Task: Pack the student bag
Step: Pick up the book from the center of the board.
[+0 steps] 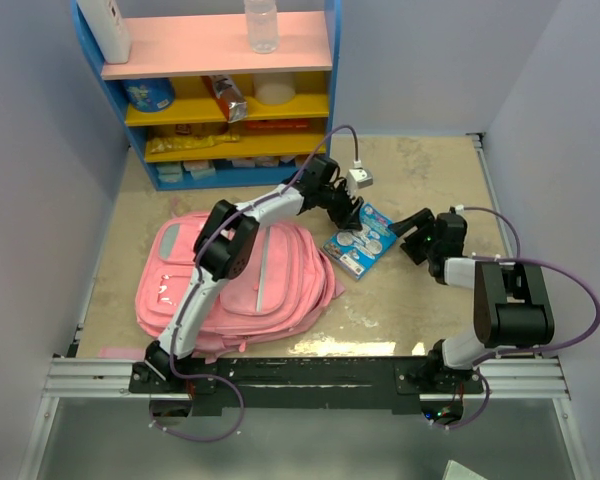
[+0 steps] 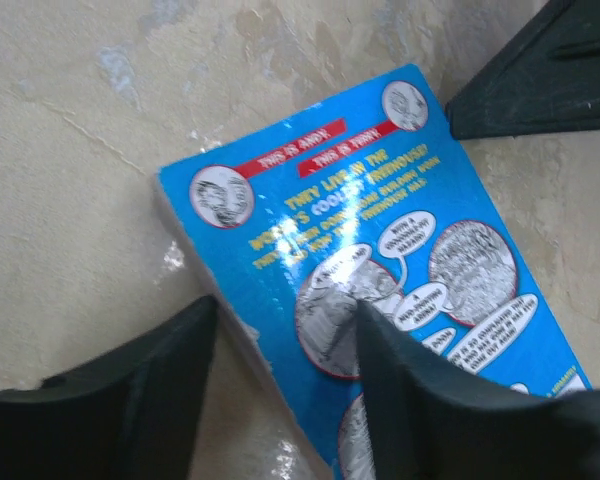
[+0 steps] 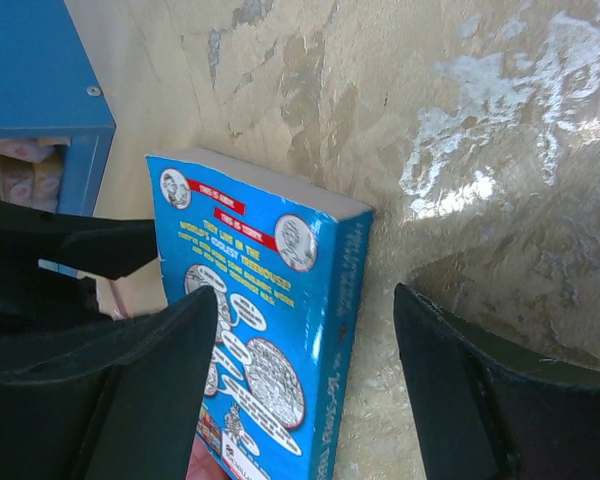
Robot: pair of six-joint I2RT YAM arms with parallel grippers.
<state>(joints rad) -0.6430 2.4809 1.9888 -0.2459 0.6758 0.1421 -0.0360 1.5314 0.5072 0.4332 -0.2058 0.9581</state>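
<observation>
The student bag [image 1: 265, 285], a large pink backpack, lies flat at the left of the table. To its right a blue paperback book [image 1: 360, 241] lies on the table. My left gripper [image 1: 352, 215] is open over the book's far end. In the left wrist view [image 2: 285, 315] one finger is above the cover [image 2: 380, 240] and the other is beside the page edge. My right gripper [image 1: 407, 231] is open at the book's right side. In the right wrist view [image 3: 305, 295] its jaws straddle the spine [image 3: 335, 330]. Neither gripper holds anything.
A blue shelf unit [image 1: 220, 90] with a pink top stands at the back and holds a bottle [image 1: 261, 25], a white box [image 1: 105, 28] and snack packs. Its corner also shows in the right wrist view [image 3: 40, 70]. Grey walls enclose the table.
</observation>
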